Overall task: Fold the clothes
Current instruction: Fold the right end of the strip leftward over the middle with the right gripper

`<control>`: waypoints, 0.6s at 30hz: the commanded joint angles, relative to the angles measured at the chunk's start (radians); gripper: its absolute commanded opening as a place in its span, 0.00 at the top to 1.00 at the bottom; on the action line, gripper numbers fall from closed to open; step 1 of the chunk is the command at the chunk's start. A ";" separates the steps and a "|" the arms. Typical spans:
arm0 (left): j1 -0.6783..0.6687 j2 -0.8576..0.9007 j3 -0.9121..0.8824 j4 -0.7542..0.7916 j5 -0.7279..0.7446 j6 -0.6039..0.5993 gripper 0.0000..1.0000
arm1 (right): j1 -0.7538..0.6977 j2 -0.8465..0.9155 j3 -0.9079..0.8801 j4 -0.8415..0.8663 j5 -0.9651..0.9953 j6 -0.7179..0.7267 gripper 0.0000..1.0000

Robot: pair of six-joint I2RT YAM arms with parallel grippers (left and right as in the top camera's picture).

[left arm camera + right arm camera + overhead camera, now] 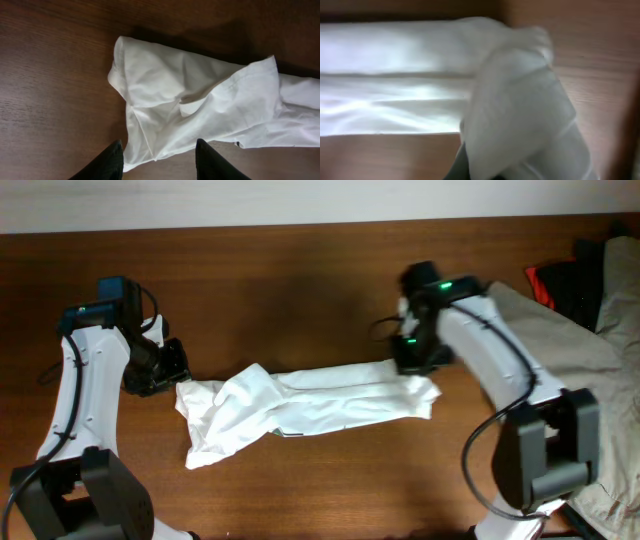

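Observation:
The white T-shirt lies bunched into a long wrinkled strip across the middle of the wooden table. A bit of a printed patch shows at its lower edge. My left gripper is at the shirt's left end. In the left wrist view its fingers are open, and the shirt's lower edge lies between the tips. My right gripper is at the shirt's right end. In the blurred right wrist view a fold of the shirt rises up over the jaws and hides all but one dark finger; they seem shut on the cloth.
A khaki-beige garment lies at the right edge of the table, partly under my right arm. A black-and-red garment lies behind it at the far right. The table's back edge meets a white wall.

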 commanded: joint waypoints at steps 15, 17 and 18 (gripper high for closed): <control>-0.002 -0.016 0.011 -0.008 -0.004 0.013 0.53 | 0.301 0.077 0.008 0.188 0.104 0.077 0.59; -0.002 -0.016 0.011 -0.008 -0.004 0.013 0.49 | 0.275 0.075 0.008 0.180 0.098 0.081 0.56; -0.002 -0.016 0.011 -0.008 -0.003 0.013 0.46 | 0.271 0.075 0.008 0.182 0.079 0.079 0.54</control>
